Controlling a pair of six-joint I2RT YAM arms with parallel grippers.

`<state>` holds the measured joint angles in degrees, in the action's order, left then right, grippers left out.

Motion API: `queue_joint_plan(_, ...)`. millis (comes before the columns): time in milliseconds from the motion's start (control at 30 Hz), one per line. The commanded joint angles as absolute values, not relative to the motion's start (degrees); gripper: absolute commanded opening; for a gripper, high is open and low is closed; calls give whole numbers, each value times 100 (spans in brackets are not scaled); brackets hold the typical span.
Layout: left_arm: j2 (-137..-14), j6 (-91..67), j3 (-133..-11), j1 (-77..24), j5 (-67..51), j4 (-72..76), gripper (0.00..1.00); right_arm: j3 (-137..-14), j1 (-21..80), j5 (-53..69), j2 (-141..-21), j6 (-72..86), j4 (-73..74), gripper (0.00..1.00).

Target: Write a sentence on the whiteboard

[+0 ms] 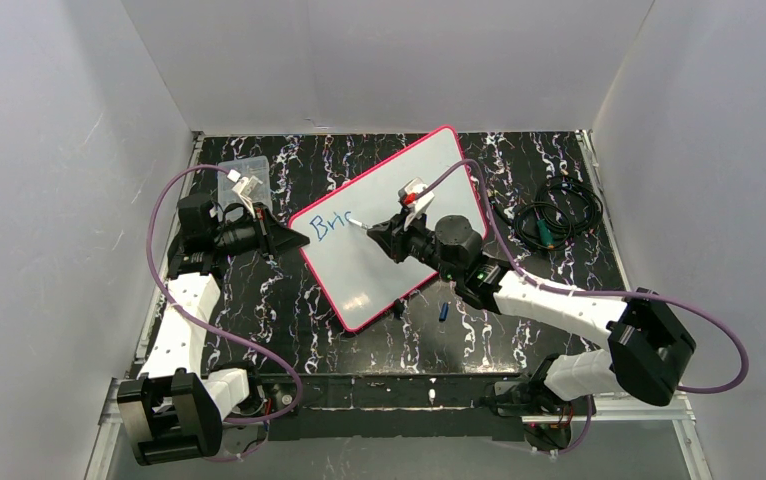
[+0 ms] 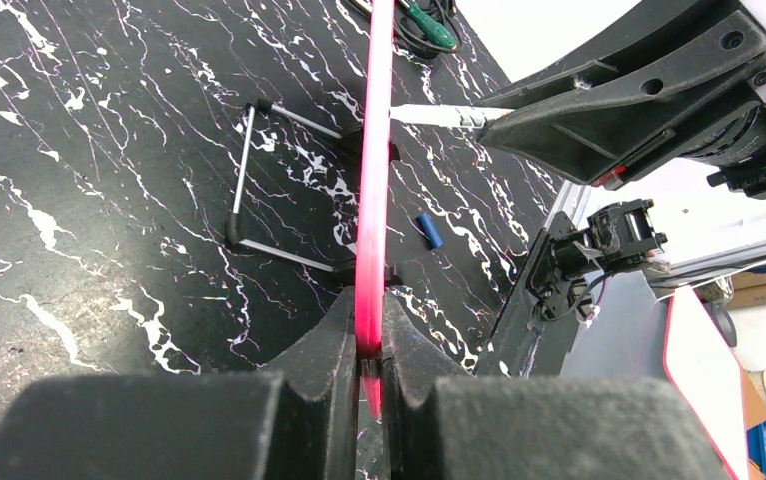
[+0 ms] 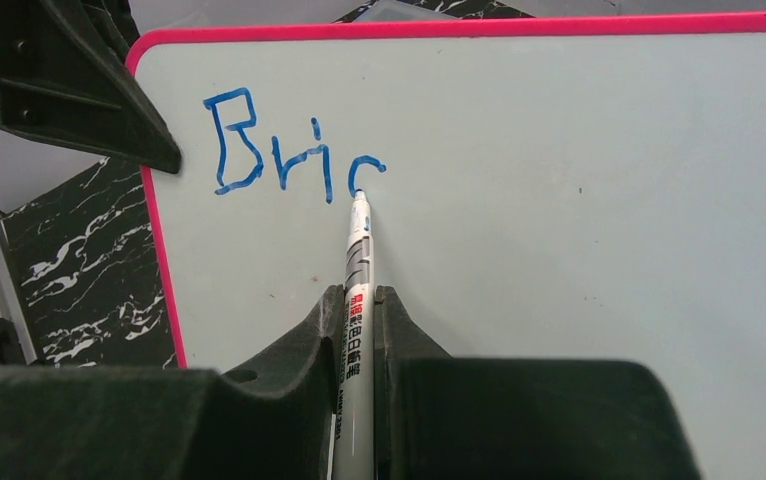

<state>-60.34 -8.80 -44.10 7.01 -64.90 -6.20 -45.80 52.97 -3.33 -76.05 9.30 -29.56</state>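
Note:
The whiteboard (image 1: 399, 200) with a pink-red rim stands tilted on the black marbled table; it also shows in the right wrist view (image 3: 559, 200). Blue letters "Bric" (image 3: 294, 155) are at its upper left, the start of the sentence (image 1: 331, 224). My right gripper (image 3: 359, 300) is shut on a white marker (image 3: 358, 260) whose blue tip touches the board at the last letter. My left gripper (image 2: 368, 335) is shut on the board's pink rim (image 2: 372, 180) at its left corner; it also shows in the top view (image 1: 294, 239).
A small blue marker cap (image 1: 443, 311) lies on the table below the board, also in the left wrist view (image 2: 429, 229). A wire stand (image 2: 249, 180) props the board. A clear plastic box (image 1: 242, 176) is at back left. Coiled black cables (image 1: 557, 212) lie at right.

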Motion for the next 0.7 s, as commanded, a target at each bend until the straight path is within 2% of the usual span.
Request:
queue_joint_plan(0, -5943, -677, -4558, 694, -6627, -532, 0, -4610, 5273, -747, -7512, 893, -3084, 1)
queue_joint_plan(333, -5959, -701, -4562, 700, -6645, -501, 0, -4868, 5271, -673, -7663, 793, -3184, 1)
queue_joint_plan(667, -5938, -712, -4562, 697, -6653, -483, 0, -4534, 5279, -692, -7554, 924, -3067, 1)
